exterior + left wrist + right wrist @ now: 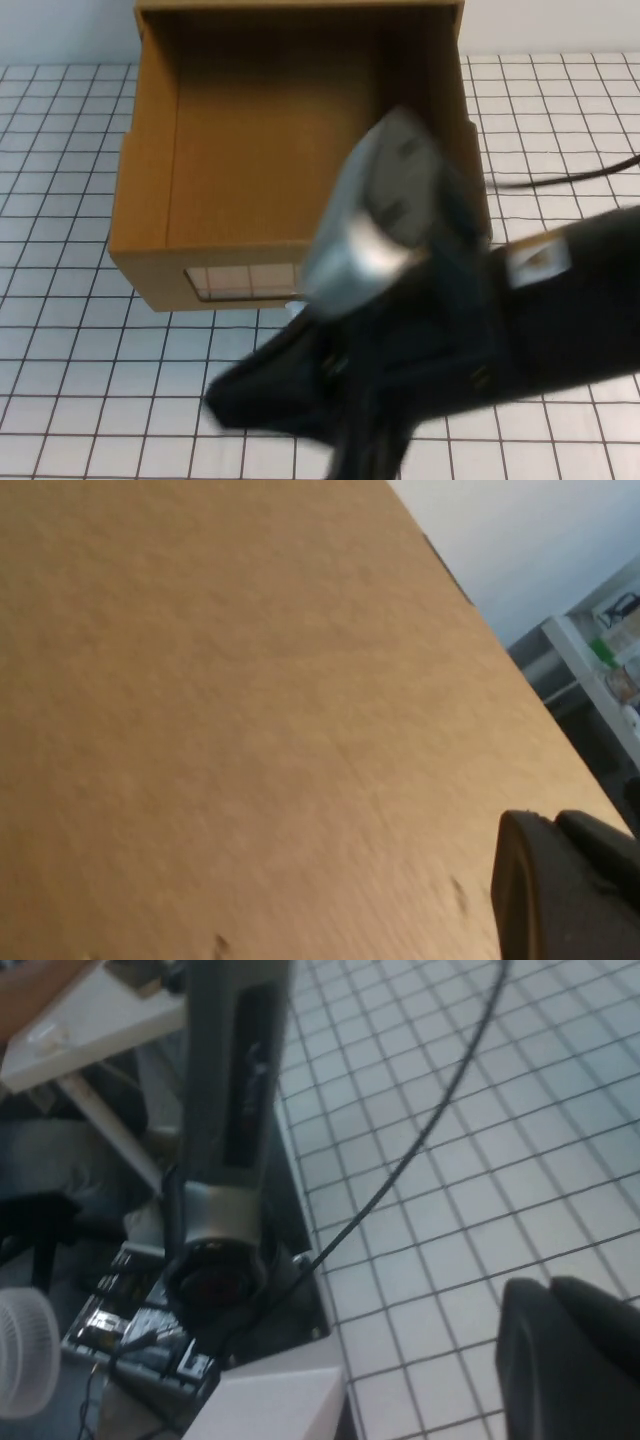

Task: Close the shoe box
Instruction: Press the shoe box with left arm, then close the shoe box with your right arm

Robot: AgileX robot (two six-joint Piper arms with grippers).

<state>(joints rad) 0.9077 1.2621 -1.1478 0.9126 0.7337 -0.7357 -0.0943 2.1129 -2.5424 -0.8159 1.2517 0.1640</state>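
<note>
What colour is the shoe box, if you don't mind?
Brown cardboard shoe box, clearest in the high view.

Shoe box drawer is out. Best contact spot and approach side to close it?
Push, don't grip: the shoe box drawer's front panel beside the window, approached from the robot's side. It's a broad flat face. Left tool is at cardboard; right tool points elsewhere.

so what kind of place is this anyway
Probably a robotics lab test bench: a white gridded table with the cardboard shoe box on it, a black cable trailing across, and exposed electronics by an arm's base. Storage shelves stand behind.
</note>
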